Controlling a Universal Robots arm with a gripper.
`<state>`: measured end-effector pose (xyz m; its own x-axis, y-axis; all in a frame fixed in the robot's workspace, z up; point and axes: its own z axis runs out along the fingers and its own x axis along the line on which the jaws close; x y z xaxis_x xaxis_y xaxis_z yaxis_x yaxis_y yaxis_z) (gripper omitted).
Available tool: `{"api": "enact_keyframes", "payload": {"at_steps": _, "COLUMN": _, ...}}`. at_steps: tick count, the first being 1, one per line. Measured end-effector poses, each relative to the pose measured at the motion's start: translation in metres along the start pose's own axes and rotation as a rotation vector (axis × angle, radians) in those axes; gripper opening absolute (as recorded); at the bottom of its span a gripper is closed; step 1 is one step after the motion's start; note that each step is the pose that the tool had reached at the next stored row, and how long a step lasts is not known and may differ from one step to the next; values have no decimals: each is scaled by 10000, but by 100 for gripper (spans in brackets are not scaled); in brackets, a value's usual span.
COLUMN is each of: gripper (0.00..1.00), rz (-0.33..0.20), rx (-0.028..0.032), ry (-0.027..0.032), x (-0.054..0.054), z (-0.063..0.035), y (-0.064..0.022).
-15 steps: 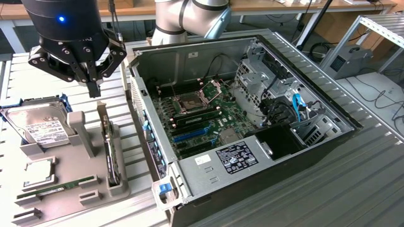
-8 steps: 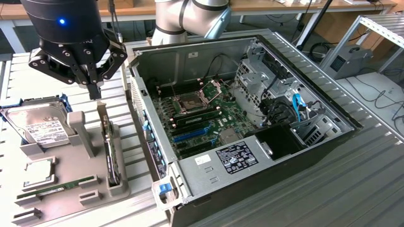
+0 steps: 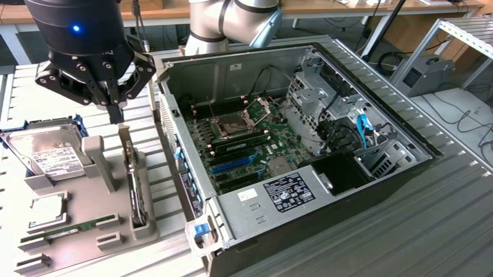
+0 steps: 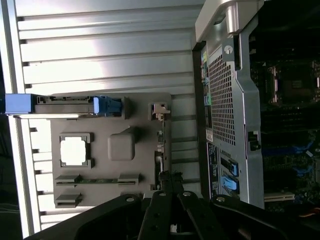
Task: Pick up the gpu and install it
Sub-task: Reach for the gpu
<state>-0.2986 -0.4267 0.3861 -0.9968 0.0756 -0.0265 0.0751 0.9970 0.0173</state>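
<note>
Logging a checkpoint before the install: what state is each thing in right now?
gpu: standing on edge in the grey holder, not yet lifted.
claw: shut, poised over the gpu.
computer case: lying on its side, open.
hard drive: standing on edge in the holder.
RAM stick: standing on edge in the holder.

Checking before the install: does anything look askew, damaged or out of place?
Nothing stands out. The gpu stands on edge in its slot of the grey holder, the hard drive and RAM stick stand seated, and the shut gripper hangs above the gpu.
</note>
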Motion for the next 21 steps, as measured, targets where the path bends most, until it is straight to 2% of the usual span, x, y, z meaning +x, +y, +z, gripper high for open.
{"api": "enact_keyframes", "payload": {"at_steps": 21, "gripper": 11, "rz": -4, "rx": 148, "ry": -11, "x": -3, "z": 22, "y": -43}}
